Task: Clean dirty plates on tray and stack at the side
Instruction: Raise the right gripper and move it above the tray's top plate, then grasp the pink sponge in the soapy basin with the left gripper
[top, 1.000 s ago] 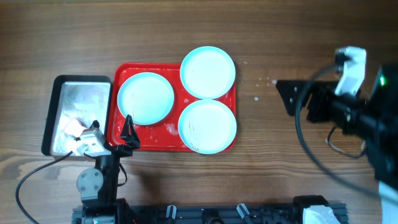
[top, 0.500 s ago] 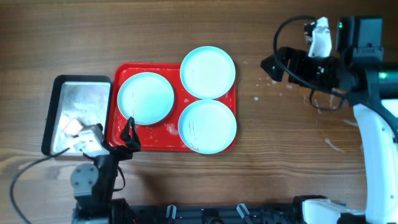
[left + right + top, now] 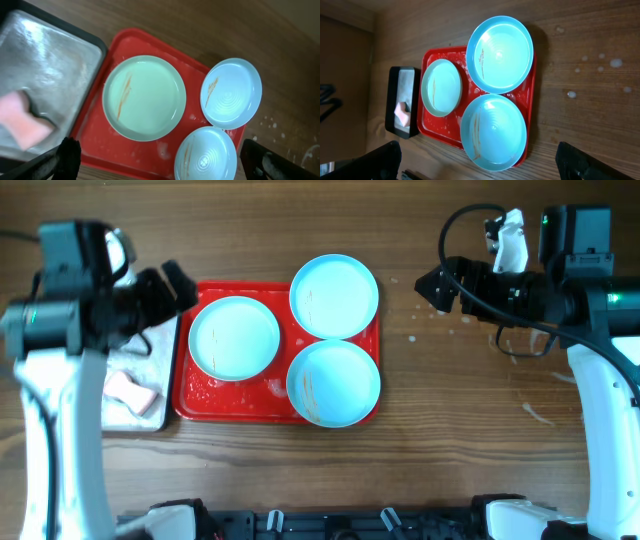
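Note:
Three pale blue plates lie on the red tray (image 3: 240, 395): one at the left (image 3: 234, 338), one at the back right (image 3: 334, 296) overhanging the rim, one at the front right (image 3: 333, 383). Each shows reddish smears, seen also in the left wrist view on the left plate (image 3: 144, 97) and in the right wrist view on the front plate (image 3: 493, 131). My left gripper (image 3: 170, 290) hovers open just left of the tray's back-left corner. To the right of the tray, my right gripper (image 3: 432, 285) is open and high above the table. Neither holds anything.
A black-rimmed metal pan (image 3: 160, 360) sits left of the tray, partly under my left arm, with a pink sponge (image 3: 133, 390) in it. Small white droplets (image 3: 430, 310) dot the wood right of the tray.
My left arm has swung up from the tray's front-left corner to above the pan. The right arm moved left and toward the back, then held. The plates have not moved.

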Robot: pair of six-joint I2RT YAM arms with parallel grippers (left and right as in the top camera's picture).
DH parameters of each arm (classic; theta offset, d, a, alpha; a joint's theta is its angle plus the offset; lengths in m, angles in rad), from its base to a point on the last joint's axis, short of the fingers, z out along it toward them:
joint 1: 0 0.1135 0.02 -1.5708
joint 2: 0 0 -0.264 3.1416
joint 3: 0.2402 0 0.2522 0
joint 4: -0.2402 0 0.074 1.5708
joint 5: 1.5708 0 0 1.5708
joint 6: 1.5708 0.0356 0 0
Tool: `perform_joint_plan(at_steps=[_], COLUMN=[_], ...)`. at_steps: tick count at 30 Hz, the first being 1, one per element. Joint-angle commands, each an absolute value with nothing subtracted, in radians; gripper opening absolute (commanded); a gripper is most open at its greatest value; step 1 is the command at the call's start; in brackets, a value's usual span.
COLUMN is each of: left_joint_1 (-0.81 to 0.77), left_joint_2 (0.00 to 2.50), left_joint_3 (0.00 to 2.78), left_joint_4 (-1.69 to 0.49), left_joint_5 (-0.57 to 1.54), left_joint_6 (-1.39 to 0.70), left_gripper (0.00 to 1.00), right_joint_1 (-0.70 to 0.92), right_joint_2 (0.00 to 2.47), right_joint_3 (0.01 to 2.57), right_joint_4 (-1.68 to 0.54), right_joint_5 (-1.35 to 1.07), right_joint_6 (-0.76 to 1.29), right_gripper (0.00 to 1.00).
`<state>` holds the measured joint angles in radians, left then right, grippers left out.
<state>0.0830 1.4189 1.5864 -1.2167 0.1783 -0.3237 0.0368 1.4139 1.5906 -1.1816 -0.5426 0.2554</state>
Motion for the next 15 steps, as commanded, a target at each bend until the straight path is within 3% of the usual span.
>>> perform_joint_plan(at_steps=[1, 2, 3, 7, 15], left_joint_1=[0.078, 0.078, 0.078, 0.13, 0.352], left_joint_2=[1.57, 1.599, 1.615, 1.636, 1.615], left_joint_3=[1.608, 1.608, 1.608, 1.608, 1.458], left_joint_4=[-1.189, -1.203, -1.221, -1.392, -1.366], left_joint_5=[0.308, 0.307, 0.282, -0.013, -0.045], left_joint_6=[-0.327, -0.348, -0.379, -0.663, -0.606], left_gripper=[1.0, 0.96, 1.0, 1.0, 1.0], right_joint_1=[0.043, 0.043, 0.043, 0.043, 0.043], right_joint_2=[1.41, 1.41, 1.41, 1.41, 1.41], right_joint_3=[1.606, 1.606, 1.606, 1.606, 1.606], right_joint_4=[-1.18, -1.181, -1.182, -1.174, -1.16], right_joint_5=[-0.559, -0.559, -0.559, -0.559, -0.554], right_joint_6=[0.234, 0.227, 0.221, 0.209, 0.208], right_gripper=[1.0, 1.0, 1.0, 1.0, 1.0])
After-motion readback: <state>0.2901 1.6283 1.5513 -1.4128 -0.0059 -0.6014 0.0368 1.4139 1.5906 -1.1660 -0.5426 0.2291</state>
